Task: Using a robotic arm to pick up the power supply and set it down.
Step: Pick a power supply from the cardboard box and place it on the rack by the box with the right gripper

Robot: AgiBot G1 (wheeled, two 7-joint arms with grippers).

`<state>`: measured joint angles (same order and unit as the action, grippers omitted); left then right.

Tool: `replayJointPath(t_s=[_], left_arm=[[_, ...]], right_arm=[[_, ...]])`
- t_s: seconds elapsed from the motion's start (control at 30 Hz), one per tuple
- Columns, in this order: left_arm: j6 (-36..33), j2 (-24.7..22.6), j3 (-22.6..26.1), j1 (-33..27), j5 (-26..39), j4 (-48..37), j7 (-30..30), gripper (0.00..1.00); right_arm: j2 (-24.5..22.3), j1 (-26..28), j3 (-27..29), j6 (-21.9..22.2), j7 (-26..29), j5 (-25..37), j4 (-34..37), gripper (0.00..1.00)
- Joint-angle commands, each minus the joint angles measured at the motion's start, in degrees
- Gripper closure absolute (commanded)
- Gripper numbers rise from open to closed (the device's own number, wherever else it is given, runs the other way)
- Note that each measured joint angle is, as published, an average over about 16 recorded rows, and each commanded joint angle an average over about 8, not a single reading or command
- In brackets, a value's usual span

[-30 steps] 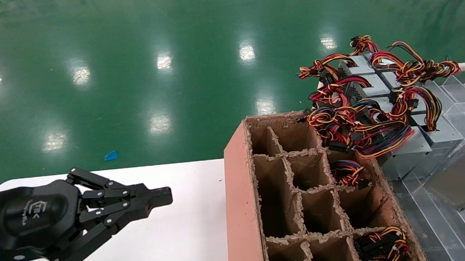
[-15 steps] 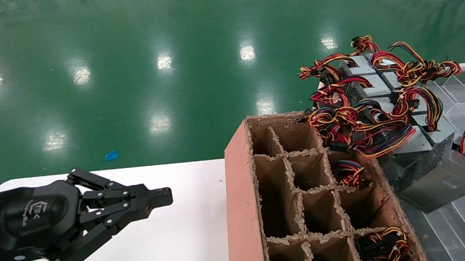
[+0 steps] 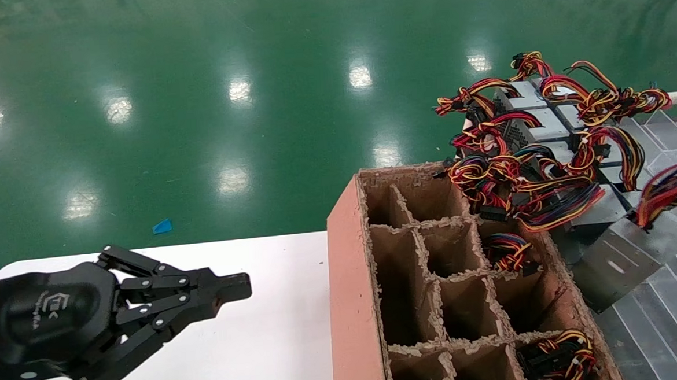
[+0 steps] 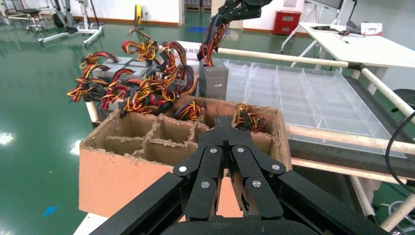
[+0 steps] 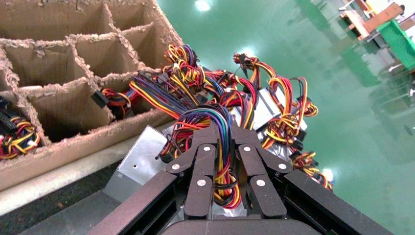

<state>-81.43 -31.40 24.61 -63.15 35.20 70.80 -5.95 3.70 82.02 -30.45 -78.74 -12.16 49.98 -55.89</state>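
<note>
The right end effector (image 5: 222,147) is clamped on the wire bundle (image 5: 215,122); the power supply (image 3: 620,265) hangs tilted below it, right of the cardboard divider box (image 3: 348,270). The left end effector (image 3: 230,288), closed and empty, idles over the white worktop (image 3: 265,344).

Head camera looks down; both wrist cameras share the cardboard divider box (image 3: 464,276) nearby.

At the right edge of the head view, the power supply (image 3: 620,265) is blurred, its wires (image 3: 671,187) cut off; the right gripper lies outside that frame.
</note>
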Motion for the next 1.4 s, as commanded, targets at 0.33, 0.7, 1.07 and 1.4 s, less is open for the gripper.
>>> replayJointPath(t_s=[0.33, 0.7, 1.07, 1.4], left_arm=[[0.0, 0.0, 0.0, 0.0, 0.0, 0.0, 0.0, 1.0], [0.0, 0.0, 0.0, 0.0, 0.0, 0.0, 0.0, 1.0], [0.0, 0.0, 0.0, 0.0, 0.0, 0.0, 0.0, 1.0], [0.0, 0.0, 0.0, 0.0, 0.0, 0.0, 0.0, 1.0]], right_arm=[[2.57, -1.0, -0.59, 3.47, 0.25, -0.71, -1.99, 1.0], [3.21, -1.89, -1.66, 7.33, 2.05, 2.12, -3.45, 1.0], [4.63, -3.72, -3.1, 8.56, 2.3, 3.01, -2.68, 1.0], [4.31, -3.48, -3.0, 8.28, 2.86, 2.97, -2.46, 0.0]])
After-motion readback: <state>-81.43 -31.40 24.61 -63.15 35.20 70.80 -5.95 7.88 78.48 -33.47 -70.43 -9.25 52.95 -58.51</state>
